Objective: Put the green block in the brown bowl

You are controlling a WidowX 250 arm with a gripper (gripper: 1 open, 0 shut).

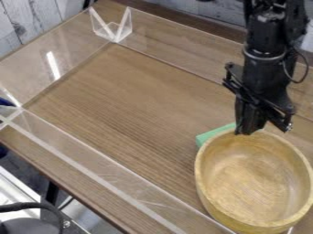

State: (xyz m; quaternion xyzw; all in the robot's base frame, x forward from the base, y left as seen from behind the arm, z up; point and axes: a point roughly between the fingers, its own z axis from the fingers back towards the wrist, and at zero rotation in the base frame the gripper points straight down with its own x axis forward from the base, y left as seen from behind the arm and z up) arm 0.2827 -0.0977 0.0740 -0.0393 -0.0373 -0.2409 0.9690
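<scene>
Single camera view, looking down across wooden table edged by clear acrylic walls. Gripper: pointing straight down, fingers together, tips at far rim of brown bowl, directly over green block. Green block: flat on table, touching bowl's outer rim on left-far side, only right end hidden behind gripper; whether clamped between fingers or merely pressed cannot be told. Brown bowl: upright, interior bare. Clear triangular stand: far corner, well apart. Progress: block not yet in bowl; lift and drop over rim apparently remaining.
</scene>
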